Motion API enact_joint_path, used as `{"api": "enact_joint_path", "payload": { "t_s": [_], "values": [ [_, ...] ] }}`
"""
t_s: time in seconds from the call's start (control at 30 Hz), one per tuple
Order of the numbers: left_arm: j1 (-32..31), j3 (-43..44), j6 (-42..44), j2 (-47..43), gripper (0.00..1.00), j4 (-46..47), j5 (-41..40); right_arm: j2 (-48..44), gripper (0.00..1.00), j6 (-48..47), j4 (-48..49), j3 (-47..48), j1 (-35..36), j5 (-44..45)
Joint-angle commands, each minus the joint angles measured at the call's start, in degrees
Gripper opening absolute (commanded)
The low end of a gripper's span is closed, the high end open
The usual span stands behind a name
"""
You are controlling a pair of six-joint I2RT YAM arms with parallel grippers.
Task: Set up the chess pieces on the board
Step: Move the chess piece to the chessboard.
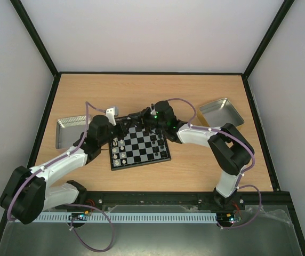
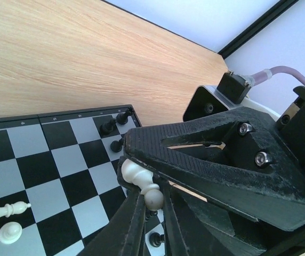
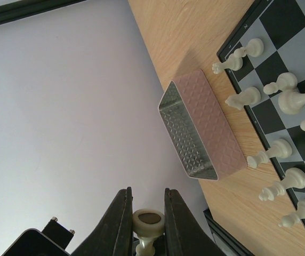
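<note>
1 cream chess piece is in the grip of both arms. The left gripper (image 2: 153, 205) is narrowed onto the cream piece (image 2: 141, 178), pinching it near its round head so that the body leans out sideways over the far corner of the board (image 1: 147, 146). The right gripper (image 3: 147, 200) is narrowed onto the same cream piece (image 3: 147, 218), held with its felt base toward the wrist camera. This looks like a handover, with both grippers holding the piece between them.

On the board, cream pieces (image 3: 280, 82) stand in 2 files along the left edge, and a few black pieces (image 2: 108, 127) sit at the far corner near the left fingers. The leaning piece will probably need righting before it is set down, or it may topple.

Room is tight. Both grippers meet over the board's far edge, and the right gripper's body fills the left wrist view just beside the left fingers, so either arm has little play sideways. The left tin (image 3: 200, 133) lies close to the board's left rim, which narrows any approach from there. The right tin (image 1: 222, 112) is well apart. Bare table (image 1: 195, 170) beyond and to the right offers the freest way out.
</note>
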Motion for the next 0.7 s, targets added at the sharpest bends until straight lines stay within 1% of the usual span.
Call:
{"api": "enact_joint_path", "payload": {
  "t_s": [0.0,0.1,0.2,0.27,0.3,0.43,0.5,0.57,0.67],
  "values": [
    [-0.27,2.13,2.39,-1.01,0.09,1.12,-2.25,-1.00,0.07,-1.91,-0.30,0.63,0.61,-1.33],
    [-0.26,2.14,3.56,-1.24,0.03,0.69,-2.37,-0.79,0.07,-2.85,-1.06,0.83,0.63,-1.33],
    [-0.30,2.09,4.71,-1.39,0.02,-0.37,-2.53,-0.66,0.08,-4.27,-2.05,1.28,0.70,-1.16],
    [-0.31,2.21,5.35,-1.86,0.02,-2.37,-3.35,-0.73,0.13,-5.99,-3.10,1.80,0.72,-0.64],
    [-0.31,2.38,5.63,-2.12,0.02,-3.99,-4.24,-0.68,0.18,-7.73,-3.86,2.41,0.69,-0.15],
    [-0.27,4.45,5.90,-3.33,0.02,-14.79,-8.98,-0.40,0.39,-19.31,-13.99,6.86,0.61,2.81],
    [-0.21,5.69,6.05,-3.96,0.02,-20.40,-10.94,0.14,0.46,-26.59,-18.56,9.09,0.52,5.01],
    [0.02,7.12,6.10,-4.05,0.03,-25.77,-12.16,1.69,0.48,-34.78,-25.05,12.44,0.56,7.27],
    [1.21,9.86,5.66,-3.27,0.02,-33.19,-12.84,4.77,0.48,-46.33,-33.78,17.38,0.95,11.11]
  ]
}}
